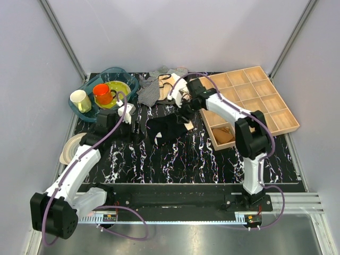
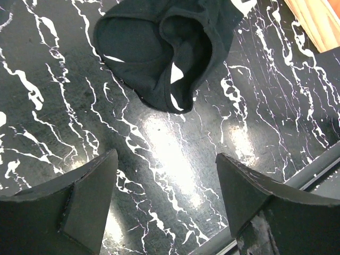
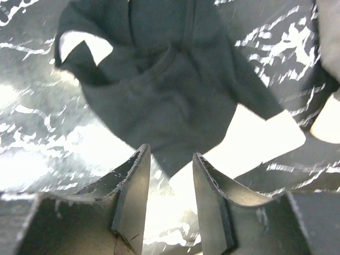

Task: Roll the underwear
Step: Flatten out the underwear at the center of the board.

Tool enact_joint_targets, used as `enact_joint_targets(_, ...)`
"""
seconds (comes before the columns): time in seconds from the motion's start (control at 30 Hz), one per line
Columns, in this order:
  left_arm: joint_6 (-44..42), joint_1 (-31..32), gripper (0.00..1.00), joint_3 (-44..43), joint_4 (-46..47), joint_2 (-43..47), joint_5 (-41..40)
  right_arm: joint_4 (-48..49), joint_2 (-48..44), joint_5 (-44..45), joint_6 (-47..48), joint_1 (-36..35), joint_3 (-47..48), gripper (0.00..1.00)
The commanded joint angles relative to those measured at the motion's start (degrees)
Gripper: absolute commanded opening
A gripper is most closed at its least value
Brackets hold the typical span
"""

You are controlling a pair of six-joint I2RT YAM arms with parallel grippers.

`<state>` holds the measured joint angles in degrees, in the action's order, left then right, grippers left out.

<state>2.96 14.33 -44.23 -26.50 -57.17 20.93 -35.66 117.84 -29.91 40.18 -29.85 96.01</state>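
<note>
Black fingers of the right gripper (image 3: 170, 154) stand a little apart, released, with a corner of the underwear (image 3: 159, 101) reaching into the gap between them. Whether the pads touch the cloth or hang just above it is hard to tell from the wrist view. The left gripper (image 2: 167, 180) is spread wide and holds nothing, hovering over bare bench (image 1: 186, 159) near the garment's left end.

The underwear lies crumpled and not yet rolled about the middle of the bench, a little toward the far edge, with a cream patch (image 1: 188, 126) showing at its right side.

The step in hand looks like taking hold of an edge to start the roll. To do it well, the right gripper should probably drop low enough to catch the whole hem, not only a top fold, and clench before it moves. The garment wants pulling flat first, since a bunched start gives a loose, lopsided bundle. The left gripper could pin the far end while the right turns the cloth over itself in short, tight laps.

A striped cloth (image 1: 154, 87) lies just beyond, toward the far edge, and should stay out of the grasp. A wooden tray (image 1: 265, 101) fills the far right corner, and a blue basin (image 1: 93, 114) with cups sits at the far left corner
</note>
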Motion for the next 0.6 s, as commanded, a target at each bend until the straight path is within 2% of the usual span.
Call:
enact_joint_targets(0.0, -0.24, -0.44, 0.78, -2.09, 1.36, -2.68, 5.60, -2.57, -9.47, -5.43, -0.19, 2.77, -5.03, 0.47)
enact_joint_targets(0.1, 0.29, -0.53, 0.78, -2.27, 1.28, -4.70, 8.24, -2.05, -6.68, -5.68, -5.17, 4.26, -4.26, 0.48)
enact_joint_targets(0.17, 0.47, -0.53, 0.78, -2.27, 1.10, -5.58, 8.51, -0.65, -4.65, -7.52, -9.05, 6.72, -1.36, 0.53)
enact_joint_targets(0.2, 0.47, -0.53, 0.78, -2.27, 0.93, -5.76, 8.69, -0.38, -1.94, -7.97, -13.42, 7.34, 0.04, 0.54)
enact_joint_targets(0.3, 0.55, -0.53, 0.78, -2.27, 0.93, -6.29, 9.04, -2.65, 2.55, -7.80, -17.58, 8.22, 6.55, 0.55)
enact_joint_targets(0.4, 0.64, -0.53, 0.78, -2.27, 0.93, -6.73, 8.95, -4.86, 8.09, -7.53, -20.48, 8.31, 11.21, 0.56)
enact_joint_targets(0.57, 0.91, -0.53, 0.78, -2.35, 0.84, -7.17, 8.87, -5.47, 10.56, -8.32, -21.90, 8.31, 12.89, 0.56)
